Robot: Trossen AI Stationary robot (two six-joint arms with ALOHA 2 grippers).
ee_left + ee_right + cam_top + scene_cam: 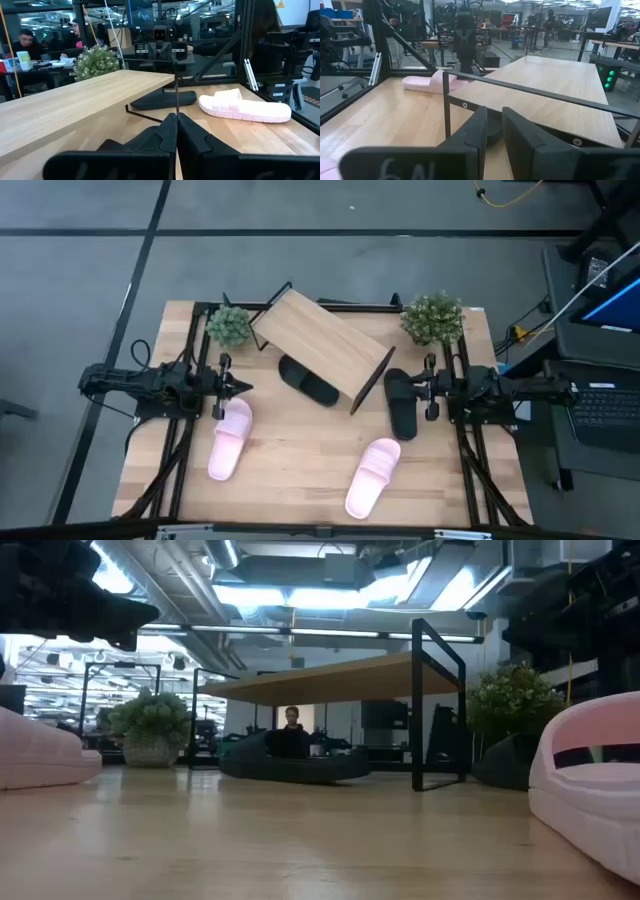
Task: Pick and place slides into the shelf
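Observation:
The shelf (320,345), a light-wood board on a black frame, stands askew at the table's far middle. One black slide (308,380) lies flat on the table, half under the shelf's near edge, and shows in the low view as the black slide (290,762). The second black slide (402,408) lies to the right of the shelf. My right gripper (400,386) hovers over its far end, slightly open (494,114). One pink slide (230,440) lies at near left, the other pink slide (373,475) at near middle. My left gripper (243,388) is shut (176,116) above the left pink slide's far end.
Two potted plants (229,325) (432,317) stand at the far corners, either side of the shelf. Black frame rails (190,430) (470,450) run along the table's left and right sides. Bare tabletop (300,450) lies between the pink slides. People sit beyond the table (25,42).

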